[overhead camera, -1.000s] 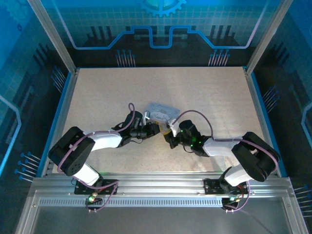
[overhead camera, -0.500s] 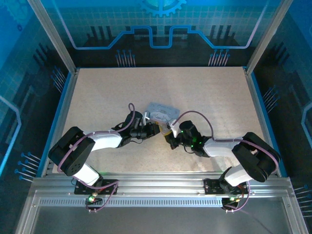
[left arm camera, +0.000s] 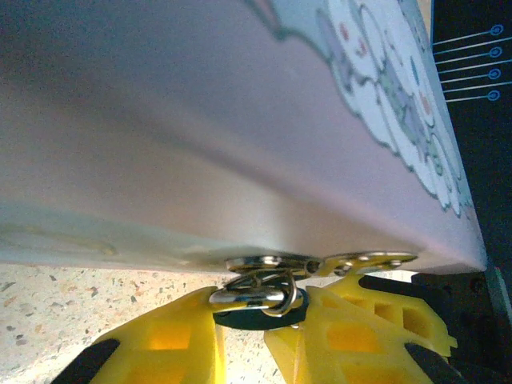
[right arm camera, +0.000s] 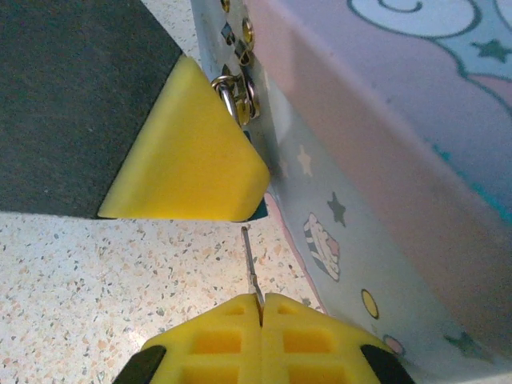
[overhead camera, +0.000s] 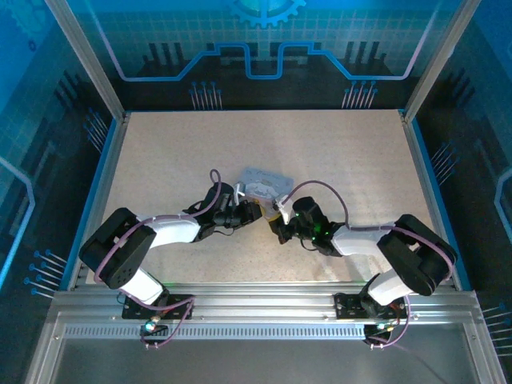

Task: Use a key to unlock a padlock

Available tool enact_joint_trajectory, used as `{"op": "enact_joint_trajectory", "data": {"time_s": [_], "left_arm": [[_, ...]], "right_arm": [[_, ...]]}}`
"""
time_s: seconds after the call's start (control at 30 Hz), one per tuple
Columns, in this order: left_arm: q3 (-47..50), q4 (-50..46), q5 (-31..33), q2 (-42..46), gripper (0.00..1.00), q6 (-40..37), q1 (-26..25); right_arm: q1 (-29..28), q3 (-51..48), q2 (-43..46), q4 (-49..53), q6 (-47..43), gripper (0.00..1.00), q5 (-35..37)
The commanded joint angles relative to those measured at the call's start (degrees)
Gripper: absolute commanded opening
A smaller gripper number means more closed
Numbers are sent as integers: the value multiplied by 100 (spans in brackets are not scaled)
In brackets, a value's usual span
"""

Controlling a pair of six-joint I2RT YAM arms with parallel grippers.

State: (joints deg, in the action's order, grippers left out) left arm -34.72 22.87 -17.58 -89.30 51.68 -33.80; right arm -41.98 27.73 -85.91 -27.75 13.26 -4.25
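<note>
**A:** How will the padlock handle?

**B:** I judge it light but stiff. It is hard, smooth metal, so it can slip, or swing on its shackle. The best place to hold is the flat sides of the dark body, so the bottom is free for the key. The key is thin and, I think, easy to bend or to twist in a grip. It should be held at its head, with the blade straight out.

**A:** And how do they look?

**B:** The padlock is tiny, with a dark body and a silvery shackle. It hangs through the metal hasp on the side wall of the tin box. The key is a slim pale blade that points at the padlock, its tip just beside the lock's lower end — whether it enters the keyhole, I cannot tell.

**A:** The claws?

**B:** The left gripper is clamped on the padlock body, one yellow finger at each side. The right gripper has its fingers pressed together on the key's head. Both meet at the near side of the box, which stands on the speckled table.
</note>
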Motion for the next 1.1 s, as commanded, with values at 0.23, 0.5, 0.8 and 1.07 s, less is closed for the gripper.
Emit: {"op": "enact_joint_trajectory", "data": {"time_s": [0.23, 0.5, 0.8, 1.07], "left_arm": [[66, 96, -262, 41, 20, 131, -40], [60, 95, -263, 22, 20, 164, -39], [62, 118, -227, 34, 20, 226, -84], [44, 121, -218, 26, 20, 336, -105]], "right_arm": [[98, 59, -75, -548, 146, 3, 3], [111, 35, -145, -831, 317, 3, 57], [97, 147, -295, -1176, 379, 3, -119], [35, 176, -357, -1263, 256, 3, -67]]}}
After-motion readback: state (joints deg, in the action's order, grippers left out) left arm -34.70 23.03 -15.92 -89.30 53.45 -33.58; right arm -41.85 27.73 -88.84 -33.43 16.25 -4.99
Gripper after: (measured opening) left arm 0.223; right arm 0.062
